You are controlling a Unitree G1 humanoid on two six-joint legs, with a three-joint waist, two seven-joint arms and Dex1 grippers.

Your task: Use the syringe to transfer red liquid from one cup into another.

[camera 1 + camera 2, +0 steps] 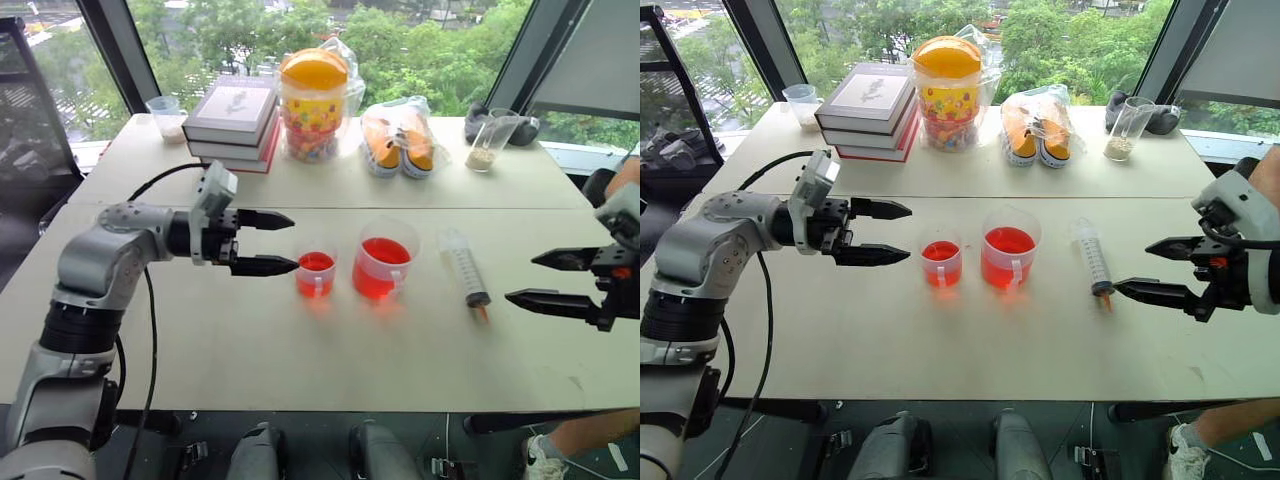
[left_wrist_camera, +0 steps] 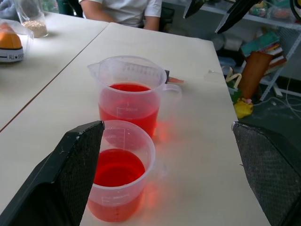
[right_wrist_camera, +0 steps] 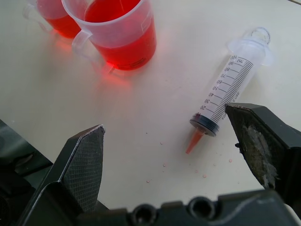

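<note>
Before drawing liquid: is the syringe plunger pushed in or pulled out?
Pushed in: the syringe's dark seal sits at the tip end and the barrel looks empty.

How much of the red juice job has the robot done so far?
Nothing looks done yet. The big clear plastic syringe with the orange tip lies flat on the table, untouched, its plunger pushed in. The wide clear cup of red liquid and the smaller clear cup both hold red. In hand: the right hand hangs open beside the syringe; the left hand hangs open beside the smaller cup. Left: grabbing, sucking up, squirting.

syringe (image 3: 228,80): clear plastic | larger cup (image 3: 117,33): translucent plastic | table (image 1: 300,350): matt, smooth
</note>
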